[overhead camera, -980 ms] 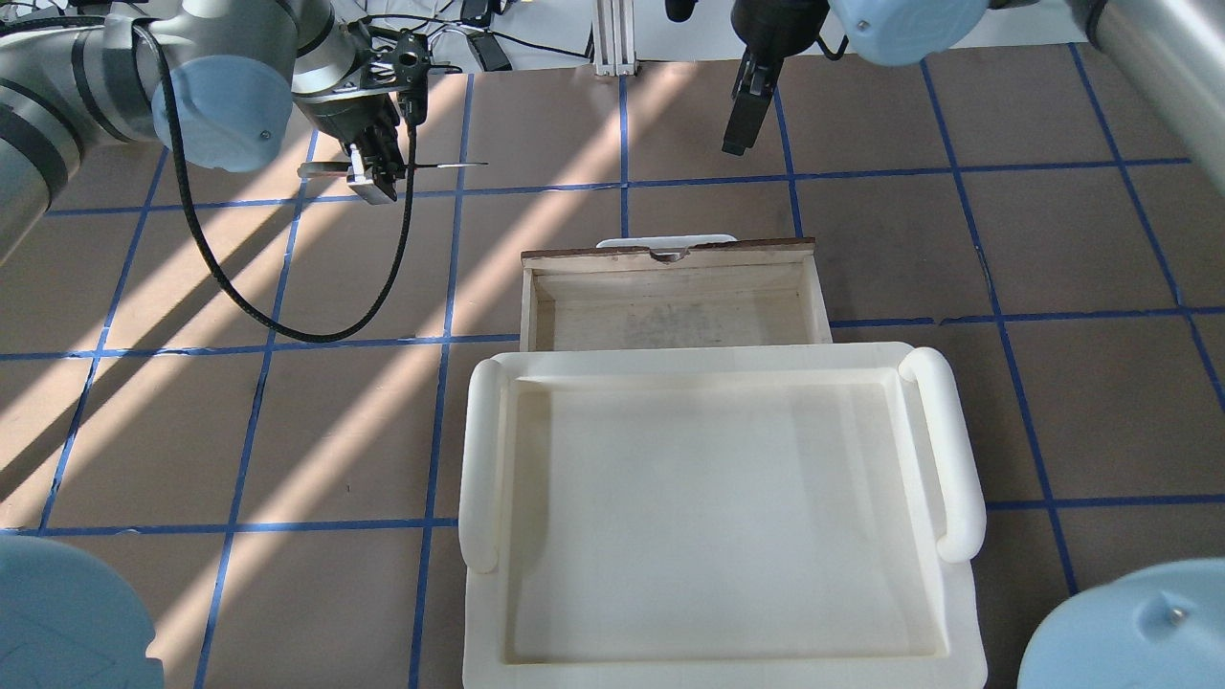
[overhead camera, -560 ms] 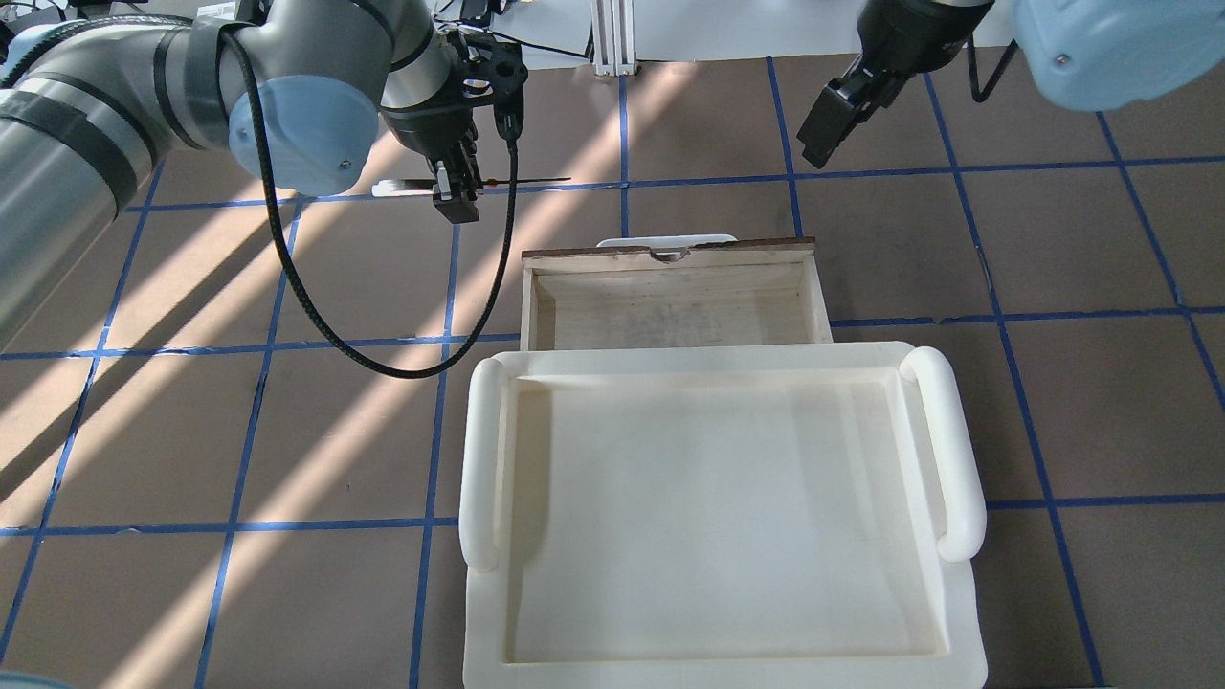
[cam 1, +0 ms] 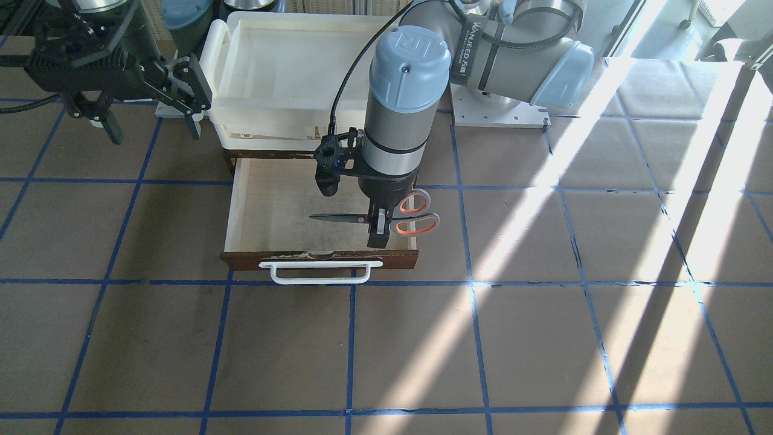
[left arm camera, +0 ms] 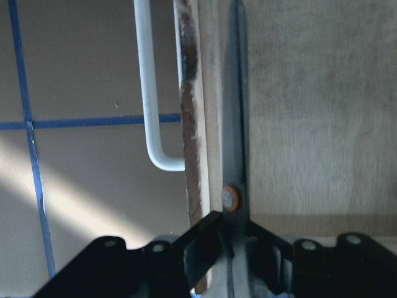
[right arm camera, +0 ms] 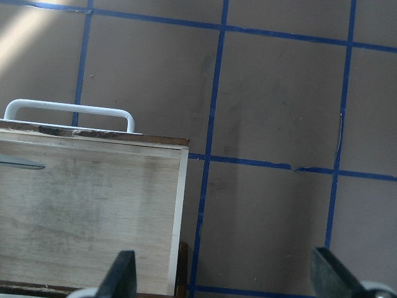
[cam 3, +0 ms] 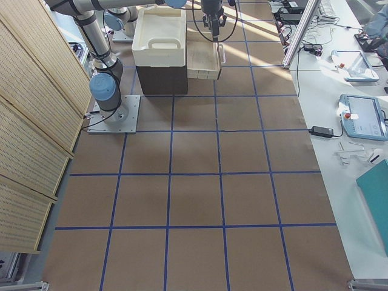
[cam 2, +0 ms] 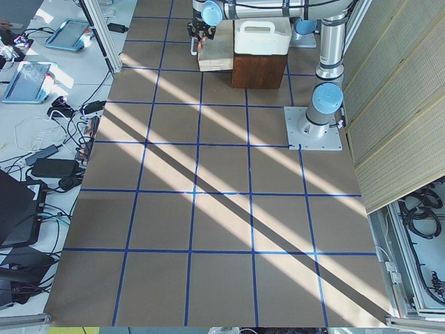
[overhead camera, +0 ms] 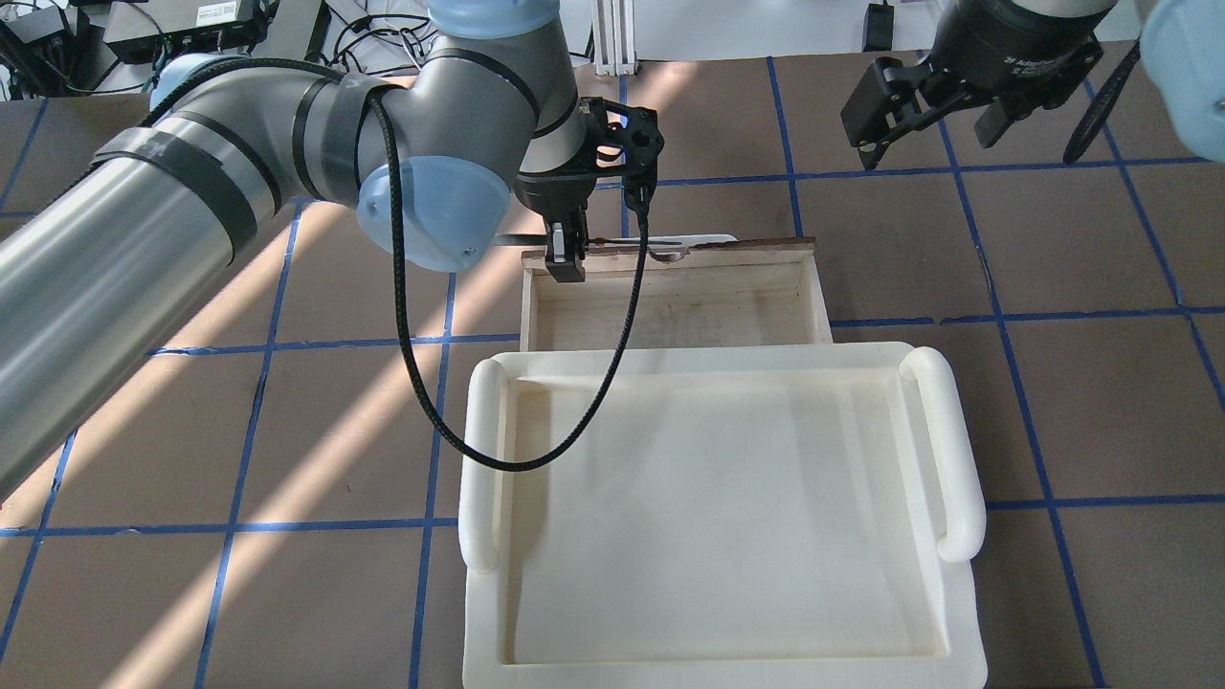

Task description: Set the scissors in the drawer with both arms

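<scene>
Status: drawer (cam 1: 272, 199) is already pulled open, pale floor bare, nothing lying in it yet. Pick looks done. The left gripper (cam 1: 377, 235) is clamped on the scissors (cam 1: 344, 216) right by the pivot and holds them level above the drawer, not resting on it. Blades run along just inside the drawer's front wall, parallel to the white bar handle (cam 1: 320, 280). The orange-lined loops hang out over the drawer's side wall on the robot's left. The wrist view confirms the blade is over the floor, not over the front edge. Right gripper (cam 1: 154, 136) is spread wide, empty, and well off the drawer's opposite side. My read of what's left: lower, release, retract, then probably push the drawer shut, likely the right arm's job. Watch the loops; from here they may catch that side wall on the way down. Cream tray (cam 1: 290, 18) sits on top of the cabinet behind the drawer, not involved. Text: strap (cam 1: 477, 33) on the left arm reads roughly "WANJEED", and its blue joint cap (cam 1: 410, 51) has an embossed UR-style logo. The print on the right gripper is too small to read.
</scene>
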